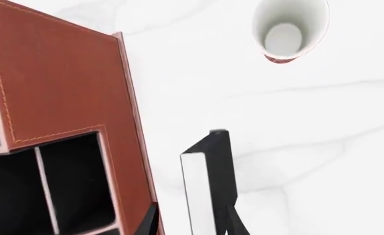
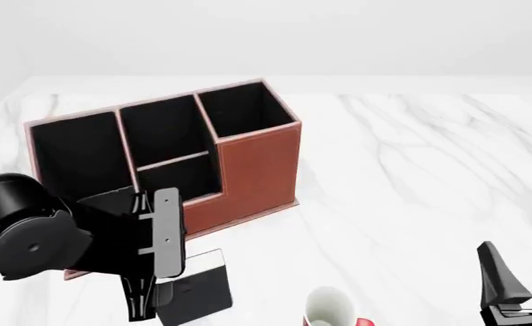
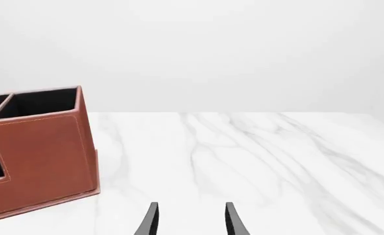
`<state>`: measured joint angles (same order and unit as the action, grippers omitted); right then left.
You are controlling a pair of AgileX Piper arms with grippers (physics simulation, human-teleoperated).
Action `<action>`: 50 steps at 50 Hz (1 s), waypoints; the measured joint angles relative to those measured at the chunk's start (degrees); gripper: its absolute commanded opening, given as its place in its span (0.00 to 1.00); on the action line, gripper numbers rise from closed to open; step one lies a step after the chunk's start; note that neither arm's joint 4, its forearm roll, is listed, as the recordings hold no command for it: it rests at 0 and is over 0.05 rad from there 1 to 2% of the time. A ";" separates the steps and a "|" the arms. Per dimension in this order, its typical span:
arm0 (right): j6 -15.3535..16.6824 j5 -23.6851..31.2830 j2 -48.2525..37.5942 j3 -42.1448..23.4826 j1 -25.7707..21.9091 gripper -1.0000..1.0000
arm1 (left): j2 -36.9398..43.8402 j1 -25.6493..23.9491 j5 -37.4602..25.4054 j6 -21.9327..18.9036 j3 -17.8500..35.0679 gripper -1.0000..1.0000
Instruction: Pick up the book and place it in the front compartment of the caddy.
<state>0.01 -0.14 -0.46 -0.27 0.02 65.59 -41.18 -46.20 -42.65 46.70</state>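
The reddish-brown caddy (image 2: 257, 170) stands at the left middle of the table, its black-lined compartments open upward; it also shows as the caddy (image 1: 61, 78) and the caddy (image 3: 41, 156). The small black book (image 2: 198, 292) with a white page edge stands on edge in front of the caddy, near the table's front. My left gripper (image 2: 157, 299) points down and is open over it. In the left wrist view the book (image 1: 208, 181) sits between the two fingers of the left gripper (image 1: 192, 223), beside the caddy's outer wall. My right gripper (image 2: 524, 272) is open and empty at the front right, also seen as the right gripper (image 3: 190, 215).
A white mug with red trim (image 2: 330, 309) stands near the front edge, just right of the book; the left wrist view looks down into the mug (image 1: 287, 29). The white marble table (image 2: 411, 176) stretches right of the caddy.
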 measured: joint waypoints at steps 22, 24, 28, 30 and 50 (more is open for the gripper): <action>0.00 0.00 0.00 0.00 0.00 1.00 | 1.69 -1.62 5.11 3.57 -2.48 1.00; 0.00 0.00 0.00 0.00 0.00 1.00 | 1.78 -1.70 5.61 3.77 -2.86 1.00; 0.00 0.00 0.00 0.00 0.00 1.00 | 1.96 -1.85 6.55 4.18 -3.65 1.00; 0.00 0.00 0.00 0.00 0.00 1.00 | 2.05 -1.92 6.97 4.40 -3.97 1.00; 0.00 0.00 0.00 0.00 0.00 1.00 | 2.34 -1.98 10.13 5.89 -6.67 1.00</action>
<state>0.01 -0.14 -0.46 -0.27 0.02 67.93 -43.16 -36.07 -36.76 40.03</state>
